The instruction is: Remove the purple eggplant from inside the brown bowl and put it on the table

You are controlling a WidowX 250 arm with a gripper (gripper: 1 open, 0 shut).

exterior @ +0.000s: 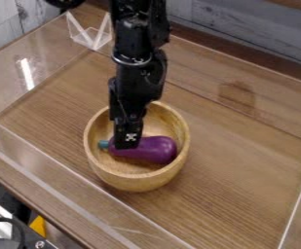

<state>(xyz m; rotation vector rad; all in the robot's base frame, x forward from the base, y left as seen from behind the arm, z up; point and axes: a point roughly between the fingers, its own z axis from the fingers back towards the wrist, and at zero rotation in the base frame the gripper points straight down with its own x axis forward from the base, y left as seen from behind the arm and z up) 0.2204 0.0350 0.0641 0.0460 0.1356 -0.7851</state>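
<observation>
The purple eggplant (150, 149) lies on its side inside the brown bowl (137, 176), teal stem cap toward the left. The bowl stands on the wood-grain table (244, 136) near its front. My black gripper (126, 131) points straight down into the bowl, its open fingers reaching to the eggplant's stem end. The front finger (130, 127) partly hides the eggplant's left part. I cannot tell whether the fingers touch it.
Clear acrylic walls (36, 58) edge the table on all sides. A clear angled stand (88, 34) sits at the back left behind the arm.
</observation>
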